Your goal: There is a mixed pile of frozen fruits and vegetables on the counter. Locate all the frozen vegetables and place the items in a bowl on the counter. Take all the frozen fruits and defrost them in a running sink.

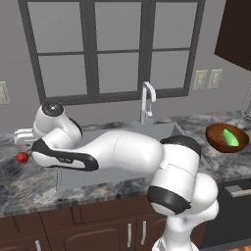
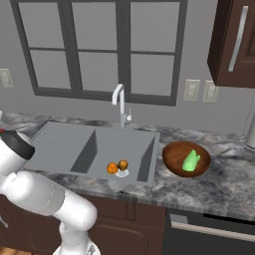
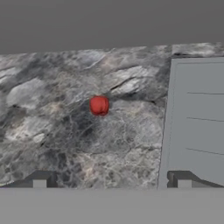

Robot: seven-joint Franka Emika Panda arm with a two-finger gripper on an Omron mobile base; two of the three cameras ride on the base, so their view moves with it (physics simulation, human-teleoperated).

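The counter (image 2: 219, 191) is grey marbled stone with dark veins, running left to right under the window above dark brown cabinets (image 1: 98, 228); the grey sink (image 2: 74, 149) is set into it, ribbed drainboard to the left, basin to the right, a pale gooseneck tap (image 2: 119, 102) rising at its far edge; a red ball (image 3: 99, 105) lies alone on the bare stone left of the drainboard, apart from its rim; right of the sink, just beside the basin's edge, a wide reddish-brown bowl (image 2: 174, 162) rests on the stone, also seen at the right in the left base view.
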